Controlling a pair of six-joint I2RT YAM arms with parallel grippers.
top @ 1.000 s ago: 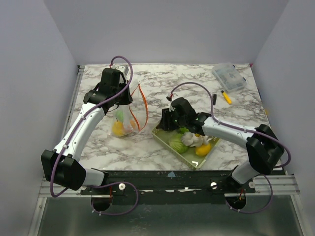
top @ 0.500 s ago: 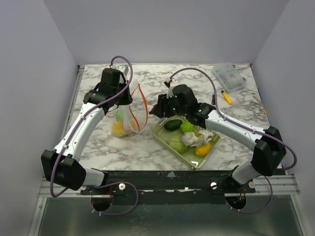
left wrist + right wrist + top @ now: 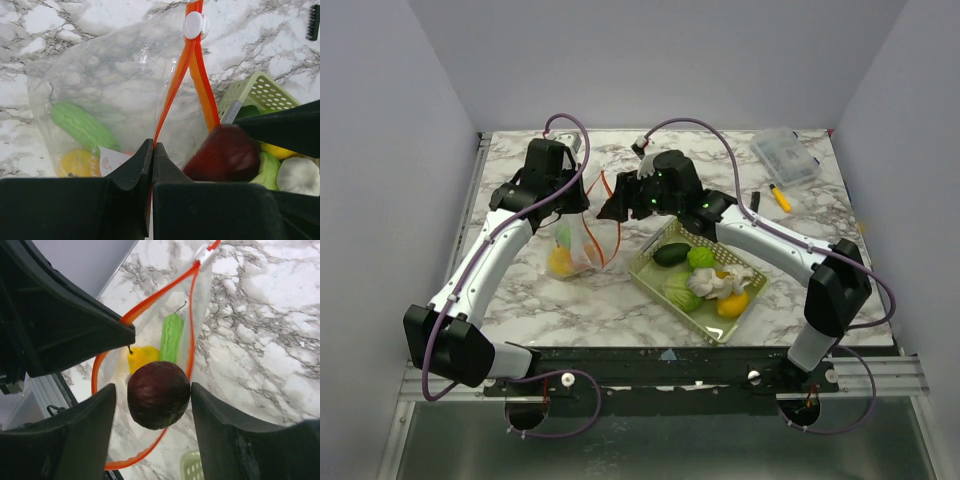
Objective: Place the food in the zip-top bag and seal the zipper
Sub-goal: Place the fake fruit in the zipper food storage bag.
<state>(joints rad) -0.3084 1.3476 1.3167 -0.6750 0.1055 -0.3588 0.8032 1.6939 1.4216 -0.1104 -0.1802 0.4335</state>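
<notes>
- The clear floppy zip-top bag (image 3: pixel 582 245) lies on the marble tabletop (image 3: pixel 570 300) with its mouth pulled open. Its orange-red zipper strip (image 3: pixel 176 82) forms a loop.
- The left gripper (image 3: pixel 152 147) has its jaws pressed fully together on the near side of that strip. This lifts the rim and holds the mouth apart.
- The right gripper (image 3: pixel 159 390) hangs just above the bag's mouth. Its jaws are opening wider than the dark red-purple round toy fruit (image 3: pixel 159 401) between them, letting it go.
- Inside the bag already lie a green ridged toy vegetable (image 3: pixel 82 125) and a yellow toy fruit (image 3: pixel 75 162).
- Just beside the bag, on its right, stands the pale green mesh basket (image 3: pixel 653 245) with more toy food in it.
- The round fruit is probably light, hard and smooth. A loose pinch could let it squirt out, so a hold across its middle suits it, and it should drop freely once released.
- The bag film looks thin, limp and slippery, and the mouth would likely collapse without support. The stiffer rim strip is the sensible place to grip it.
- For sealing, the white slider (image 3: pixel 195 25) at the bag's far end seems the part to pinch and draw along while the strip is held taut.
</notes>
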